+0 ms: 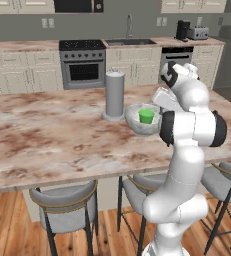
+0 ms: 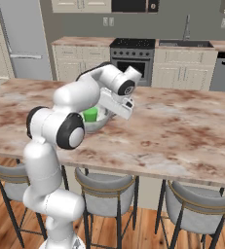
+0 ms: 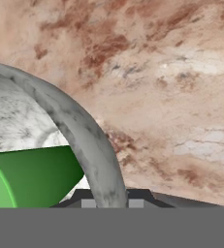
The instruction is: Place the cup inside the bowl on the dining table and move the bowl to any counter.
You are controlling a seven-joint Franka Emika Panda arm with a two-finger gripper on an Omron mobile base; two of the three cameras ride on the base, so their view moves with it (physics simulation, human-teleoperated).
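The bowl (image 3: 79, 131), cup (image 1: 146, 116) inside, sits on the table (image 1: 47, 140); the hand (image 3: 112, 202) pinches its near rim, narrow.

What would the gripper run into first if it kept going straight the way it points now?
The bowl's rim: it already sits between the gripper's fingertips, with the cup just inside. Past the rim lies the dining table top, though how far it is cannot be judged.
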